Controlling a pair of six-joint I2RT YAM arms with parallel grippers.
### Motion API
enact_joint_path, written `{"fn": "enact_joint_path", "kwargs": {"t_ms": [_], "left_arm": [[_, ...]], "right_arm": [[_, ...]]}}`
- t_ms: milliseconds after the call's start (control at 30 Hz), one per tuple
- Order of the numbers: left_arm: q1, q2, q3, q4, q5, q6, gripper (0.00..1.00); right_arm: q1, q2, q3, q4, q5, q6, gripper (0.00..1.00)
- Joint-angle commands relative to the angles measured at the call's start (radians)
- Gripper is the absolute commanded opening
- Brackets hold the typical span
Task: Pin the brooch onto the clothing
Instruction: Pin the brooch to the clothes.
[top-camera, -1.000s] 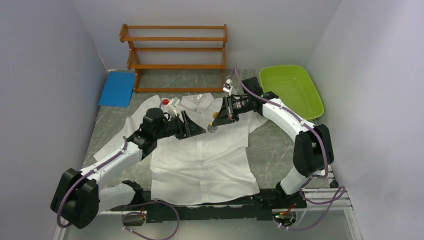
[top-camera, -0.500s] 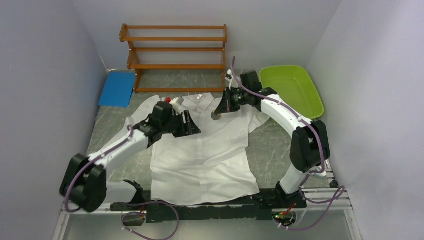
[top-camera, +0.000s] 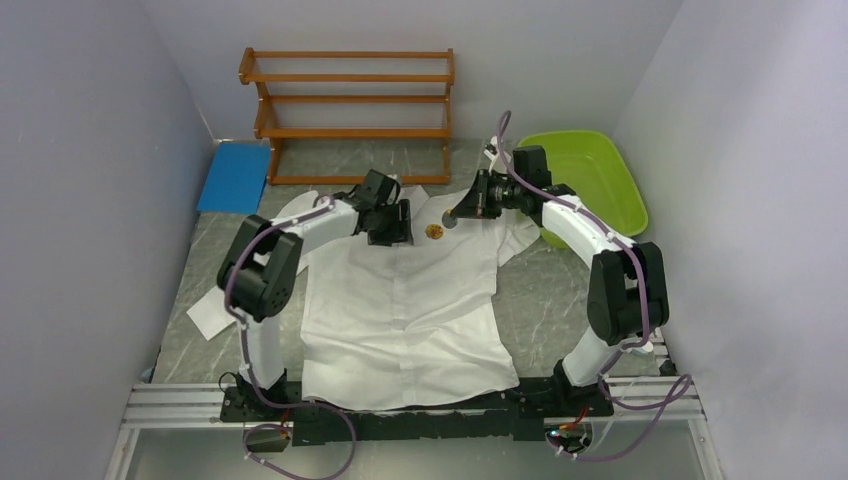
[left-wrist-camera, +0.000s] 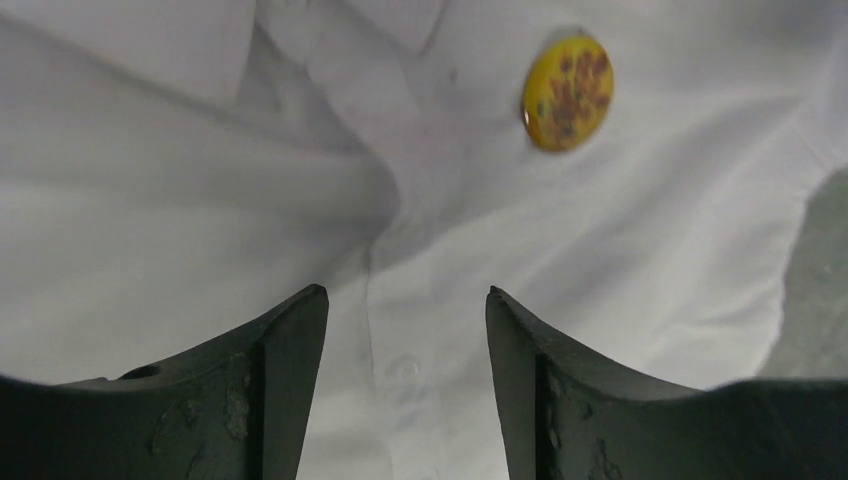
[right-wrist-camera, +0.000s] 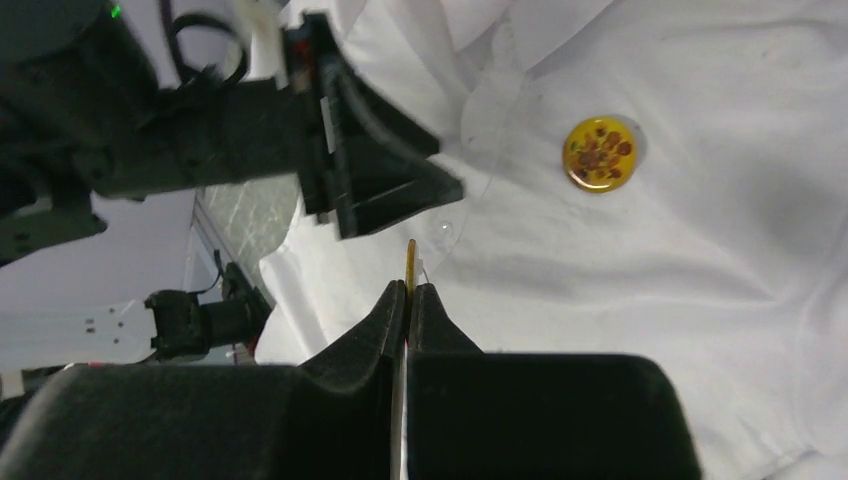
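The clothing (top-camera: 400, 310), a white long-sleeved shirt, lies flat on the table with its collar at the far end. A round yellow brooch (top-camera: 434, 232) with a dark pattern rests on the shirt (left-wrist-camera: 650, 250) to the right of the collar. It shows in both wrist views: brooch (left-wrist-camera: 567, 93), brooch (right-wrist-camera: 599, 153). My left gripper (left-wrist-camera: 407, 300) is open and empty over the button placket, just left of the brooch; the top view has this gripper (top-camera: 397, 226) by the collar. My right gripper (right-wrist-camera: 408, 290) is shut on a thin grey disc (right-wrist-camera: 410, 255) with a yellow edge, to the right of the brooch, off the shirt (right-wrist-camera: 700, 250).
A wooden rack (top-camera: 350, 100) stands at the back. A green tub (top-camera: 585, 175) sits at the back right, close behind my right arm (top-camera: 570, 215). A blue pad (top-camera: 235, 175) lies at the back left. Grey walls close in both sides.
My left arm swung forward and right until its gripper reached the collar. My right gripper moved forward and to the right with the thin disc. The yellow brooch now shows on the shirt.
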Motion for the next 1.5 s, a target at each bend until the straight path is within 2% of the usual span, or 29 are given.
{"fn": "enact_joint_path", "kwargs": {"t_ms": [0,100,200,400,500,533,600,733,833,933,1067,1200,1467], "left_arm": [[-0.034,0.107,0.165,-0.103,-0.154,0.061,0.65],[-0.043,0.173,0.231,-0.128,-0.200,0.069,0.64],[-0.045,0.210,0.274,-0.140,-0.225,0.071,0.58],[-0.045,0.191,0.292,-0.122,-0.170,0.100,0.26],[-0.045,0.152,0.266,-0.094,-0.082,0.107,0.15],[-0.045,0.138,0.256,-0.093,-0.067,0.104,0.15],[-0.045,0.111,0.237,-0.105,-0.059,0.098,0.20],[-0.045,0.041,0.172,-0.125,-0.120,0.080,0.50],[-0.044,-0.021,0.116,-0.130,-0.154,0.063,0.61],[-0.045,-0.086,0.061,-0.130,-0.155,0.049,0.64],[-0.045,-0.173,-0.015,-0.130,-0.155,0.035,0.64],[-0.047,-0.239,-0.098,-0.114,-0.129,0.021,0.63],[-0.068,-0.293,-0.206,-0.089,-0.099,0.004,0.63]], "right_arm": [[0.012,-0.057,-0.021,0.056,-0.075,-0.018,0.00],[0.012,-0.055,-0.033,0.050,-0.082,-0.030,0.00],[0.012,-0.051,-0.036,0.048,-0.089,-0.039,0.00],[0.013,-0.042,-0.042,0.047,-0.099,-0.052,0.00],[0.019,-0.029,-0.039,0.034,-0.099,-0.056,0.00],[0.021,-0.023,-0.037,0.032,-0.095,-0.054,0.00],[0.028,-0.010,-0.034,0.020,-0.085,-0.050,0.00],[0.058,0.039,-0.015,-0.010,-0.047,-0.012,0.00],[0.100,0.096,0.007,-0.035,-0.023,0.006,0.00],[0.147,0.144,0.018,-0.030,-0.007,0.007,0.00],[0.178,0.195,-0.001,0.041,0.010,0.061,0.00],[0.175,0.209,-0.076,0.162,0.027,0.157,0.00],[0.137,0.256,-0.159,0.345,-0.017,0.228,0.00]]}}
